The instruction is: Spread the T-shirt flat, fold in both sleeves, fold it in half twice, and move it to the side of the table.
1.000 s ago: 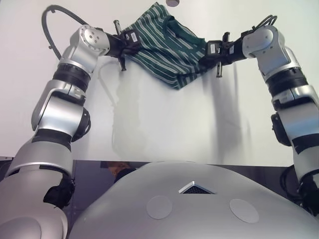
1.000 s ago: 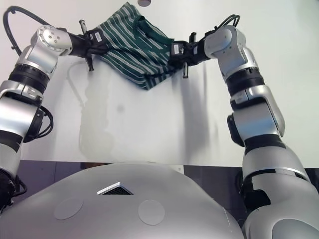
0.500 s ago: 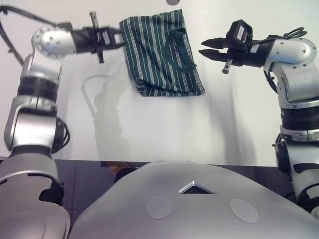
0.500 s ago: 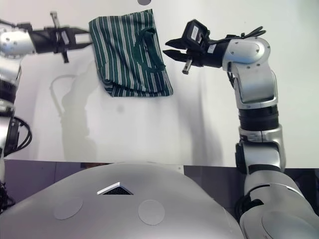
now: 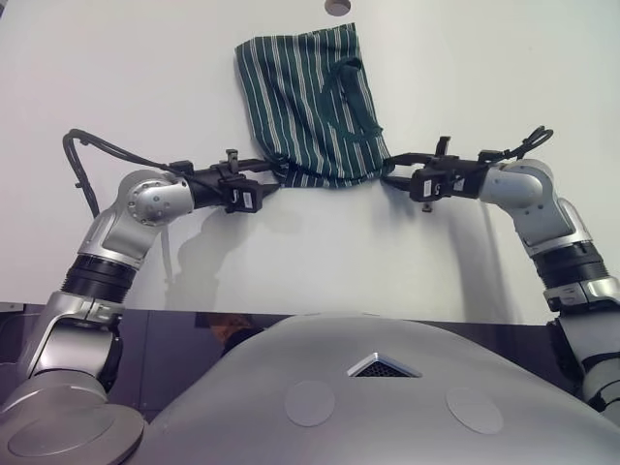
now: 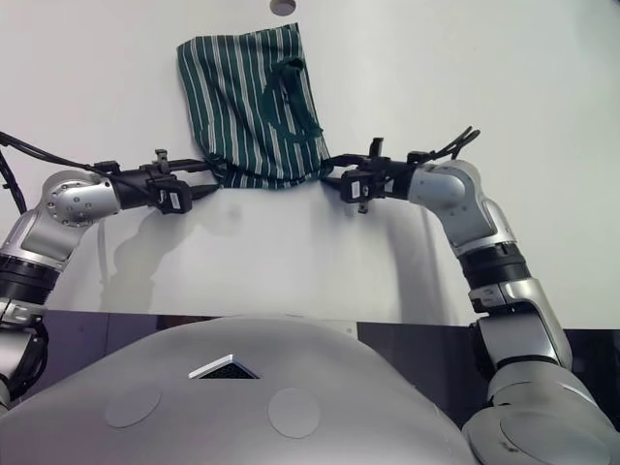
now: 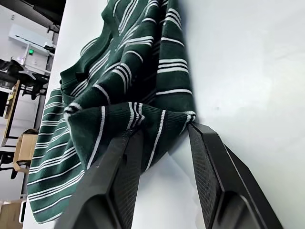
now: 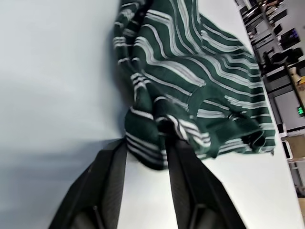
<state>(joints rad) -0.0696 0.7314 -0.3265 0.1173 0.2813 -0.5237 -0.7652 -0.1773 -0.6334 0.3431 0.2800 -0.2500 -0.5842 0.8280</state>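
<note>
The green T-shirt (image 5: 310, 107) with white stripes lies folded into a compact rectangle on the white table (image 5: 291, 262), toward the far middle. My left gripper (image 5: 274, 184) sits at the shirt's near left corner, its fingers closed on bunched fabric (image 7: 119, 81). At the near right corner my right gripper (image 5: 392, 177) likewise pinches the striped hem (image 8: 190, 62). Both grippers rest low on the tabletop, pointing inward at each other.
A small round hole (image 5: 336, 6) marks the table's far edge just beyond the shirt. Bare white surface stretches to both sides and between the shirt and the table's near edge (image 5: 291, 312).
The left gripper left the shirt's far left corner and came down to its near left corner. The right gripper, open and apart before, moved in and closed on the near right corner.
</note>
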